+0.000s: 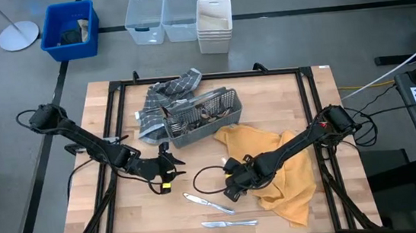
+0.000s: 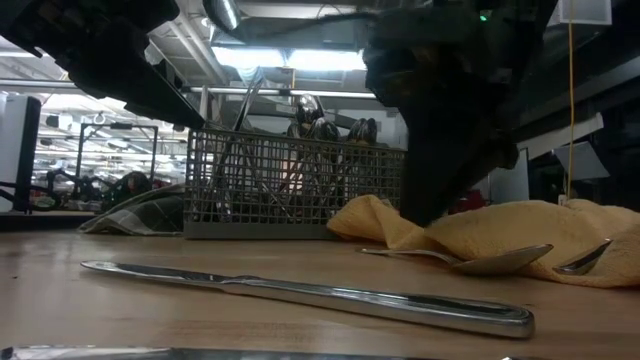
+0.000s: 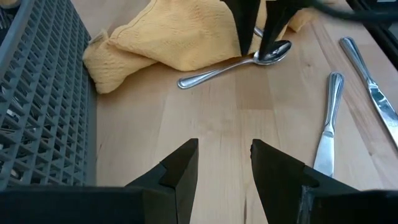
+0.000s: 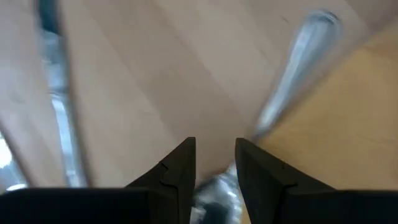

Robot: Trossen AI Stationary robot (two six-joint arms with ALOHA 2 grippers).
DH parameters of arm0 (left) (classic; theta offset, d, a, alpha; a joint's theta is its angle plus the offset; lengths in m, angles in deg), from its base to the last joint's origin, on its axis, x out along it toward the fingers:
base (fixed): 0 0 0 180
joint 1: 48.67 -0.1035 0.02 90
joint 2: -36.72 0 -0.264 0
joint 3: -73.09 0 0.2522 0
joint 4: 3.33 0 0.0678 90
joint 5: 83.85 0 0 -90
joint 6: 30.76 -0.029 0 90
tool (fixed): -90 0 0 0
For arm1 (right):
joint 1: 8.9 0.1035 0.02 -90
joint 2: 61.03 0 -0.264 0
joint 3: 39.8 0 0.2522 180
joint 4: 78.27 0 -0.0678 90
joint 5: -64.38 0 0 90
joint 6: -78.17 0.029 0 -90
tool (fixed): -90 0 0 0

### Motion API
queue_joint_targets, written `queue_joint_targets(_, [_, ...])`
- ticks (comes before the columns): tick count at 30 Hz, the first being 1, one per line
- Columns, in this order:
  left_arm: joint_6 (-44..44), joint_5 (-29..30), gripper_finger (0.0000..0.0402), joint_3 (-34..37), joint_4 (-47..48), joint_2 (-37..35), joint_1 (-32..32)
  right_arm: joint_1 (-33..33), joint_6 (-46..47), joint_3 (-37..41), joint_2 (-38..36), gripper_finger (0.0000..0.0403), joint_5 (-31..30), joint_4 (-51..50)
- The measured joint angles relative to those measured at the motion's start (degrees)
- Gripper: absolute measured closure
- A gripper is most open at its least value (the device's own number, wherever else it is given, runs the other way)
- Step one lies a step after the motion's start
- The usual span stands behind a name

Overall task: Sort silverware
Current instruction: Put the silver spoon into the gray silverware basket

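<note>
Overhead, right gripper (image 1: 231, 191) open, seemingly astride spoon (image 3: 236, 64); spoon plain from left wrist and low view.

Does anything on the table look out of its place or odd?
Yes. Two knives and two spoons lie loose on the table, outside the grey caddy. The yellow cloth is crumpled.

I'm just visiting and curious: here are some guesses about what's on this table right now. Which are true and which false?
1. Two knives lie on bare wood near the table's front edge. True.
2. The grey caddy is empty. False: utensils stand in it.
3. The right gripper is down at a spoon beside the yellow cloth. True.
4. The left gripper holds a fork. False: its fingers are open and hold nothing.
5. The checked cloth covers the knives. False: it lies behind the caddy.
</note>
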Motion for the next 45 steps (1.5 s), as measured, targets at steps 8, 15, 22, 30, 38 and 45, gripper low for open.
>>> queue_joint_targets(8, [0.0,0.01,0.0265,0.0,0.1,0.0,0.0,0.0,-0.14,0.0,1.12,0.0288,0.0,0.06])
queue_joint_targets(15, [0.0,0.07,0.0265,0.02,0.22,-0.01,0.0,0.0,-0.12,-0.02,2.47,0.0288,-0.13,-1.26])
queue_joint_targets(22, [-0.02,0.07,0.0265,0.02,0.24,-0.02,0.0,0.0,-0.12,-0.02,2.46,0.0288,-0.55,-1.49])
queue_joint_targets(30, [-0.2,0.07,0.0265,0.02,0.2,-0.02,0.0,0.0,-0.12,-0.02,2.46,0.0288,0.03,-1.88])
queue_joint_targets(38, [-0.2,0.07,0.0265,0.02,0.18,-0.01,0.0,-0.02,-0.07,-0.07,2.21,0.0288,1.47,-2.82])
queue_joint_targets(45, [-0.21,0.04,0.0265,0.02,0.19,-0.02,0.0,-0.01,-0.05,-0.04,1.86,0.0288,1.74,-3.01])
